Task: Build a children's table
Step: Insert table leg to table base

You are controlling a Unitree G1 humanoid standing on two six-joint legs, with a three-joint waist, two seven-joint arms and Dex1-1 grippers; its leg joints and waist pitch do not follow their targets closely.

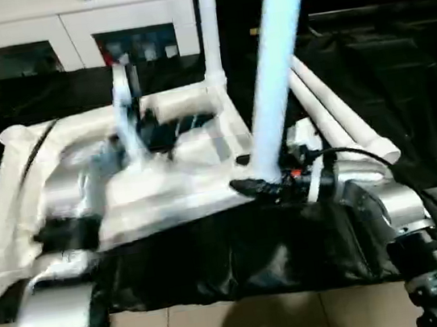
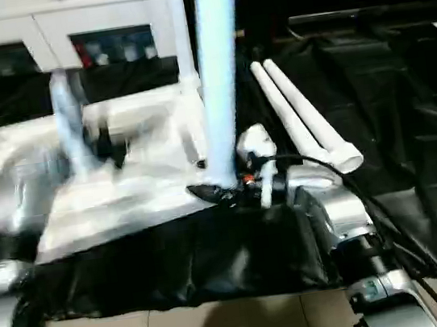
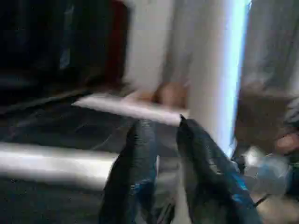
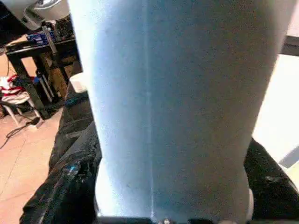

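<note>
The white tabletop (image 1: 164, 183) lies upside down on black cloth, ribbed side up. One white leg (image 1: 209, 26) stands upright in its far right corner socket. At the near right corner my right gripper (image 1: 266, 183) is shut on the flared bottom of a second leg (image 1: 274, 66), which rises nearly upright and leans a little. In the right wrist view this leg (image 4: 168, 107) sits between black fingers (image 4: 70, 186). Two more legs (image 1: 334, 115) lie side by side on the cloth to the right. My left gripper (image 1: 161, 131) hovers blurred over the tabletop's middle, its fingers (image 3: 140, 158) a narrow gap apart and holding nothing.
A white cabinet with glass doors (image 1: 71, 38) stands behind the work. Black cloth (image 1: 240, 258) covers the surface and hangs over its front edge, above a tiled floor (image 1: 249, 326). A black cable (image 1: 364, 155) loops over my right forearm.
</note>
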